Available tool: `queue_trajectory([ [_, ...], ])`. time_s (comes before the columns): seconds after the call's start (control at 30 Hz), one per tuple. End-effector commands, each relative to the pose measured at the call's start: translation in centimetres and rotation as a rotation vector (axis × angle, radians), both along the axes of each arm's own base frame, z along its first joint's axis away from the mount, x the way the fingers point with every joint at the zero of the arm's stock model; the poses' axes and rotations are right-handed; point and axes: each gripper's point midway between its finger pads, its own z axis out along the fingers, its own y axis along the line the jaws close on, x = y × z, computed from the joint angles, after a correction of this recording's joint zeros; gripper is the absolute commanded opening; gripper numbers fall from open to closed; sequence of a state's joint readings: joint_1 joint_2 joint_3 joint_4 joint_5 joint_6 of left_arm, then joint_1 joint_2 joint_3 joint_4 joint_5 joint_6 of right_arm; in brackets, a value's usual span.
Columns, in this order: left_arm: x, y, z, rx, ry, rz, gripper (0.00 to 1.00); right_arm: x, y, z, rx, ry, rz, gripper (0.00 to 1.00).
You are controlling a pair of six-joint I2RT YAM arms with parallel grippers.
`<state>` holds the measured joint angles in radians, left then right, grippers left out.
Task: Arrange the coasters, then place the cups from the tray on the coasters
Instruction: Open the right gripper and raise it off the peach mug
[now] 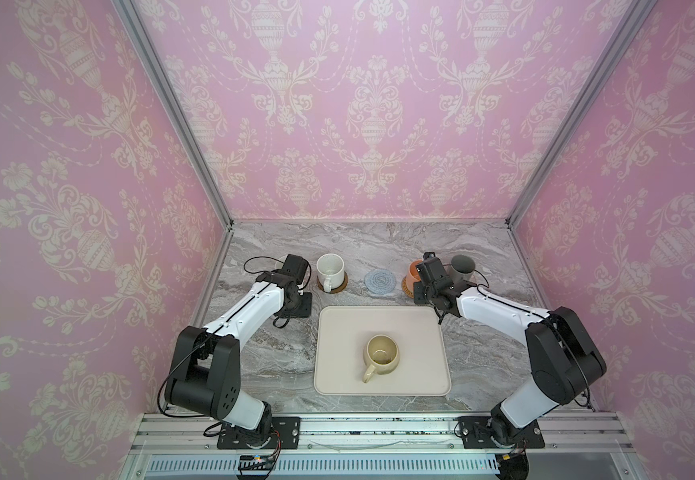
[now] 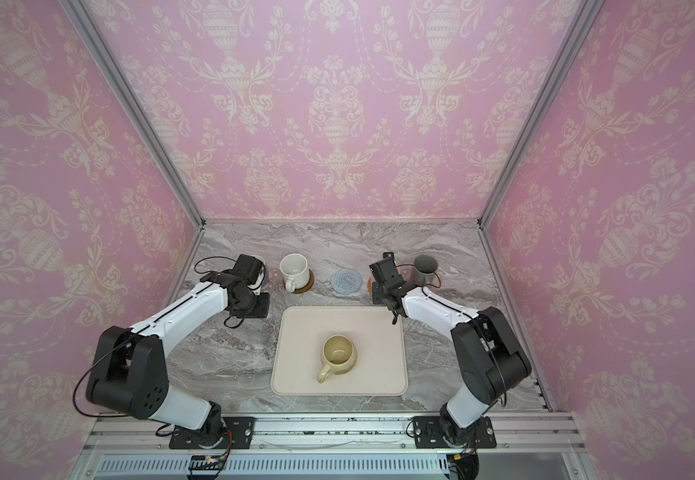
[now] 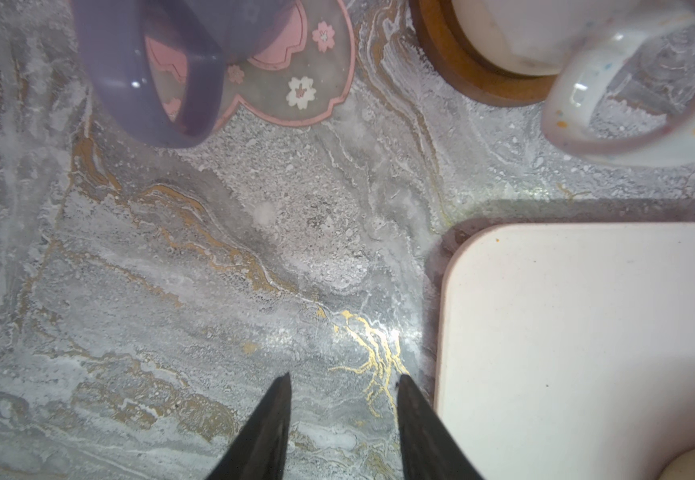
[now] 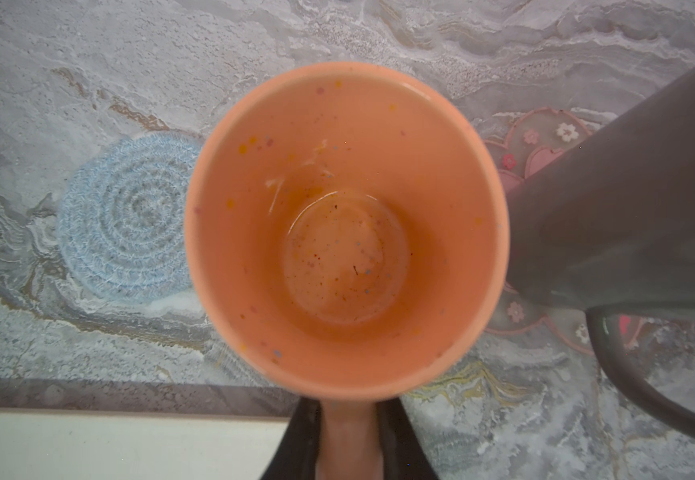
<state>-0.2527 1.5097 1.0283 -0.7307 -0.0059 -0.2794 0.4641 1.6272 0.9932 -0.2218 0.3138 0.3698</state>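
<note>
Wrist views only, hidden in both top views: my right fingers point(image 4: 302, 444) pinch peach mug point(image 4: 345, 166) by its handle; my left fingers point(image 3: 268, 432) spread over the table point(image 3: 171, 270).

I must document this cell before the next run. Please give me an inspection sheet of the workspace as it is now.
Surface: grey marble tabletop, no spills seen.
Job's things: cream mug alone on tray; white mug on wooden coaster; lavender mug on pink flower coaster; grey mug on second pink flower coaster; blue crocheted coaster bare; peach mug over woven coaster.
Clutter: nothing seen.
Grippers: left gripper open, empty; right gripper shut on peach mug's handle.
Cables: black cables loop along both arms; one cable hangs above the tray corner.
Surroundings: pink patterned walls, aluminium frame.
</note>
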Motion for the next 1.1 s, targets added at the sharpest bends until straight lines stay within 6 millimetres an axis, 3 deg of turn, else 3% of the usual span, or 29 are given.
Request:
queue_trajectory([
  [0.0,-0.2,-0.2,1.4,-0.009,-0.022,0.006,0.45,0.3,0.3,-0.5,-0.006,0.018,-0.014,0.00],
  [0.43,0.1,-0.3,1.4,-0.011,-0.021,0.006,0.45,1.2,0.8,-0.2,0.008,0.010,-0.013,0.01],
  [0.67,0.2,-0.4,1.7,-0.017,-0.028,0.003,0.45,0.6,0.4,1.3,0.021,0.002,-0.025,0.26],
  [0.77,0.2,-0.5,1.9,-0.019,-0.036,0.001,0.45,0.4,0.5,2.3,0.031,-0.013,-0.024,0.33],
  [1.07,-0.8,-0.6,3.1,-0.030,-0.051,-0.023,0.45,-0.5,0.4,5.8,0.094,-0.071,-0.025,0.39],
])
